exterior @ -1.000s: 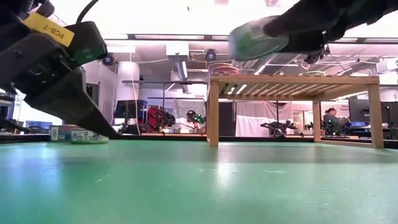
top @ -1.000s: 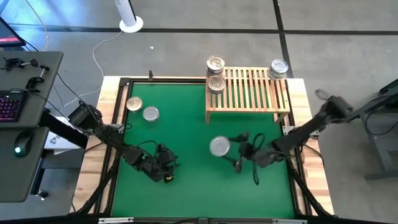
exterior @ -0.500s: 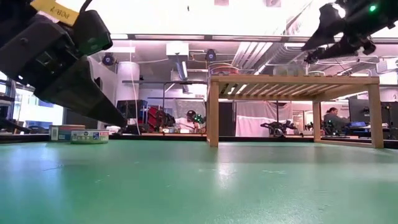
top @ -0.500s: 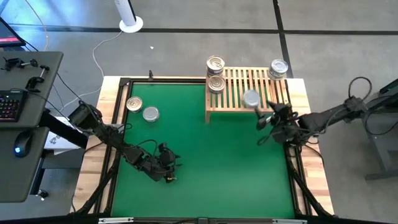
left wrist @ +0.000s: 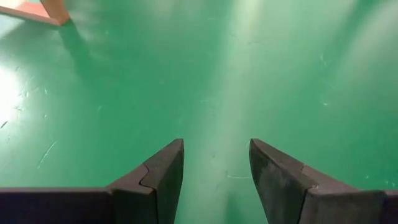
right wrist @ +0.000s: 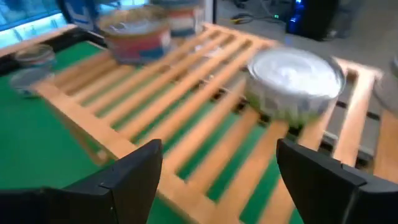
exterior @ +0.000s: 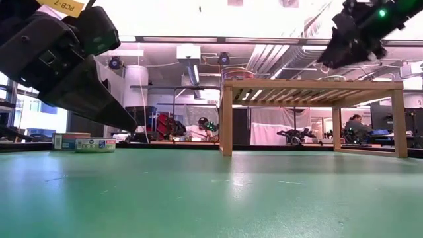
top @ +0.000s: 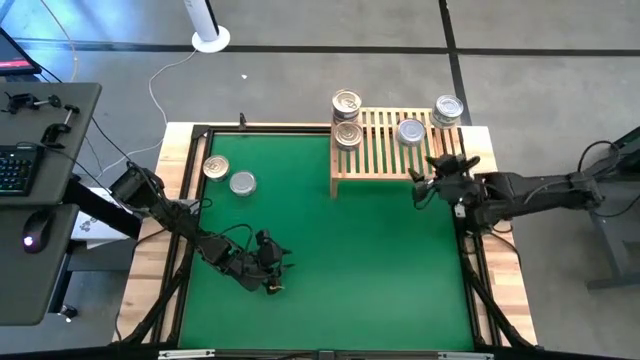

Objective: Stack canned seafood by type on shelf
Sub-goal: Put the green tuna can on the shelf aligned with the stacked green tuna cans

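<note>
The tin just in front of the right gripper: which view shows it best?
The right wrist view: the tin sits whole on the shelf. The high view shows only its lid. The low and left wrist views miss it.

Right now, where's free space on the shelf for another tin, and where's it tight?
Free: the shelf's middle slats, between the gold-lidded tins at its left end and the silver tin just set down. Tight: the right end, where that tin sits close to another silver tin, with the right gripper, jaws open, at the front edge.
</note>
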`<state>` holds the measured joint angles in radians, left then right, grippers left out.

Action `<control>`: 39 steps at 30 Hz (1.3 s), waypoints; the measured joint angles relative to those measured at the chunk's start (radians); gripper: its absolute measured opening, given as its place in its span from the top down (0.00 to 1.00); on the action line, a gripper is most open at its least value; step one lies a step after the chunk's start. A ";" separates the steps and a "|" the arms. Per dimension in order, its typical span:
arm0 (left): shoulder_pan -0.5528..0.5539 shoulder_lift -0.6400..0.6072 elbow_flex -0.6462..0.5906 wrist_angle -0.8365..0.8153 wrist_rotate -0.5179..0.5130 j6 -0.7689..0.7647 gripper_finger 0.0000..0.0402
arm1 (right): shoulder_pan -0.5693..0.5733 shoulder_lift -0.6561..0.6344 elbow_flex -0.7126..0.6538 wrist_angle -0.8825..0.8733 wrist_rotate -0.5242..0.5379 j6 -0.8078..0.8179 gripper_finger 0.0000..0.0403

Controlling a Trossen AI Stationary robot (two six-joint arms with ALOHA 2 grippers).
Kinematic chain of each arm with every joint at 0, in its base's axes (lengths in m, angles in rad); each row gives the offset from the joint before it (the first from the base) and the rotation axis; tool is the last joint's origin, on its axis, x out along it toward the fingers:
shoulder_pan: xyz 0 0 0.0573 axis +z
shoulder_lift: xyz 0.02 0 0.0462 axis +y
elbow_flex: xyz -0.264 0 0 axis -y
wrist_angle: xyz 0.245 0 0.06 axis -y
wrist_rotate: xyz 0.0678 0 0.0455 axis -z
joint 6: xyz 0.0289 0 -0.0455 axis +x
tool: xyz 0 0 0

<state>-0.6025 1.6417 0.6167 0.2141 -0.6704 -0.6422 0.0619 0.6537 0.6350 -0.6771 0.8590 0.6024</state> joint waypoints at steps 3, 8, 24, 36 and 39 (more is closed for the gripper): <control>0.000 0.000 0.000 0.002 0.000 0.000 0.58 | -0.073 0.034 0.089 0.015 -0.060 -0.114 0.24; 0.001 0.000 0.000 0.024 -0.027 0.025 0.58 | -0.295 0.143 0.277 -0.018 -0.220 -0.306 0.24; 0.001 0.000 0.000 0.050 -0.045 0.034 0.58 | -0.811 0.586 0.654 -0.319 -0.726 -0.559 0.71; 0.001 0.000 0.000 0.050 -0.050 0.028 0.58 | -0.853 0.680 0.664 -0.400 -0.751 -0.584 0.98; 0.001 0.000 0.000 0.051 -0.050 0.026 0.58 | -0.853 0.666 0.665 -0.462 -0.751 -0.568 0.99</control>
<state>-0.6014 1.6417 0.6167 0.2653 -0.7208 -0.6164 -0.7910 1.3199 1.2997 -1.1393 0.1078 0.0340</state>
